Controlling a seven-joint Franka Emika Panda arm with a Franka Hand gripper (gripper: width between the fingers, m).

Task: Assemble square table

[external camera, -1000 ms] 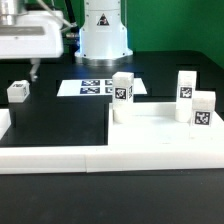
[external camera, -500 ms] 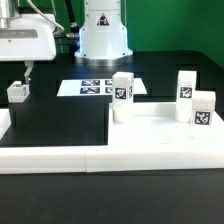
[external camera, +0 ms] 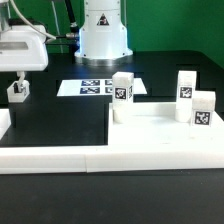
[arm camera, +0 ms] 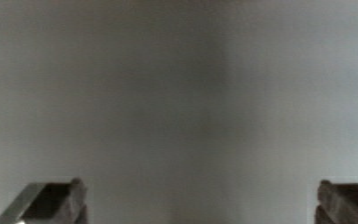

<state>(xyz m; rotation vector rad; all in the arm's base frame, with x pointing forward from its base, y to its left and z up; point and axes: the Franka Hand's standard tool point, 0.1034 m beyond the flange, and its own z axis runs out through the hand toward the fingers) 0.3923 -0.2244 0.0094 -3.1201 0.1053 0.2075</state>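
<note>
**Three legs standing, one still loose**

Exterior view: you see the square table (external camera: pixel 165 135) slab on the desk (external camera: pixel 60 120) with three leg blocks (external camera: pixel 122 88) upright; the fourth leg (external camera: pixel 17 91) lies apart beneath the released claw (external camera: pixel 20 76).

Wrist view: claw fingertips (arm camera: pixel 48 200) spread wide, nothing between them.

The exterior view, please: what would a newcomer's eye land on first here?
Probably the large white plastic square slab filling the foreground, with three small white tagged leg blocks standing upright on it. Next, the open tool at the exterior view's left, just above a fourth leg block lying alone on the black table.
</note>
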